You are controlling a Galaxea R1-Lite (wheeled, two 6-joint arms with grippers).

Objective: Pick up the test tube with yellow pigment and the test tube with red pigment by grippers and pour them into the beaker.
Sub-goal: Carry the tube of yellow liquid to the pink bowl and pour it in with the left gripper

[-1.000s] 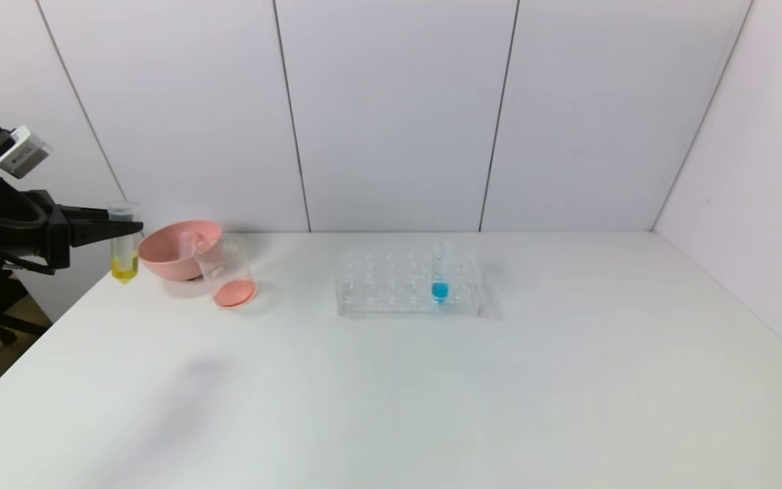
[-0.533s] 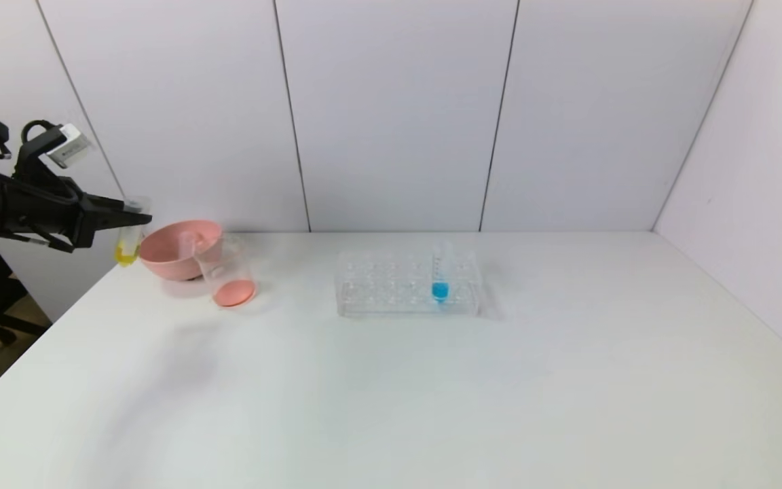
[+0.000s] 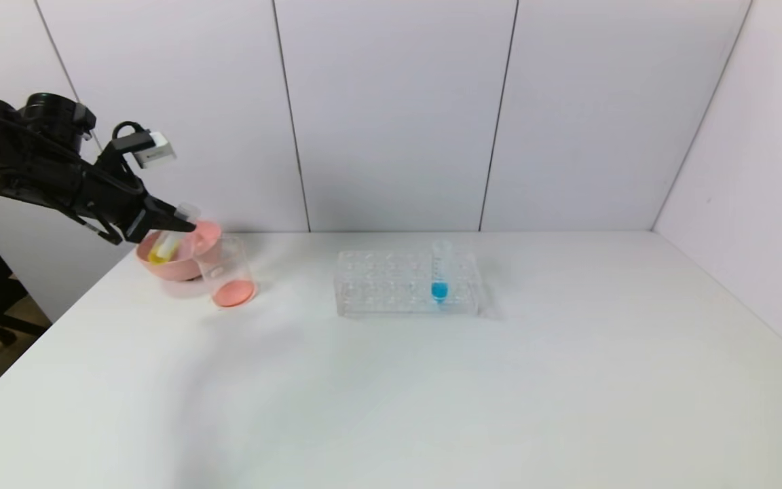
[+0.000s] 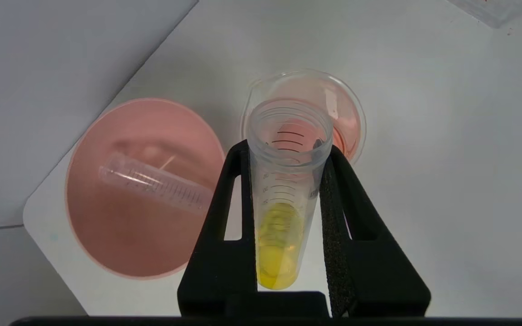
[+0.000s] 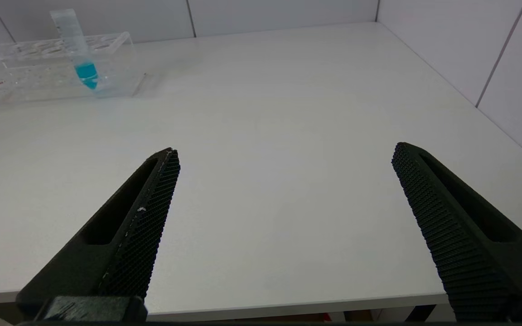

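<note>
Left gripper [image 3: 177,223] is clenched on the yellow tube [image 3: 168,242], tilted above the pink bowl [image 3: 184,266] at far left, its mouth toward the beaker [image 3: 227,272]. The beaker holds red liquid. Right gripper [image 5: 283,156] hangs spread wide over the table's [image 3: 432,394] near edge.

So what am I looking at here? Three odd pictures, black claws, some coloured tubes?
It is one moment from three cameras on a two-armed robot: one on its head, one on each wrist. The left gripper is clamped on the test tube with yellow pigment, tilted, its mouth toward the beaker, which already holds red liquid. An empty tube lies in the pink bowl. On the white table a clear rack holds a tube of blue liquid. The right gripper waits open above the table's near edge.
</note>
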